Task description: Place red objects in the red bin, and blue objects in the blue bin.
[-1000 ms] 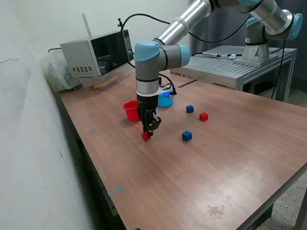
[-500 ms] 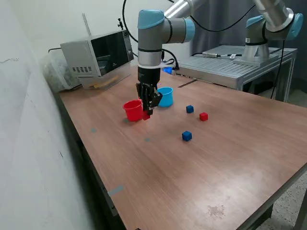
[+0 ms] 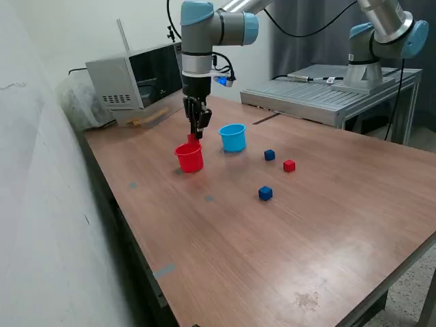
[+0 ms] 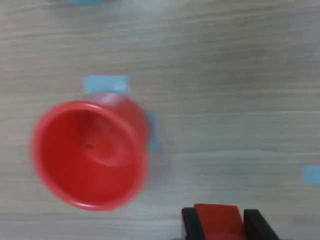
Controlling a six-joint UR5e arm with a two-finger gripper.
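Apparently gripper (image 3: 197,131) clamps a red cube (image 4: 218,222) just above red cup (image 3: 189,157)

**Quick head count of what's sitting on the table**

I'm counting two red cubes: one (image 3: 289,165) is lying loose toward the exterior view's right, and the other (image 4: 218,220) is sitting clamped between the gripper's (image 3: 197,131) fingers. Two dark blue cubes are showing, a farther one (image 3: 270,155) and a nearer one (image 3: 265,193). Cups are coming to two as well: one red cup (image 3: 189,157) and one light blue cup (image 3: 233,137).
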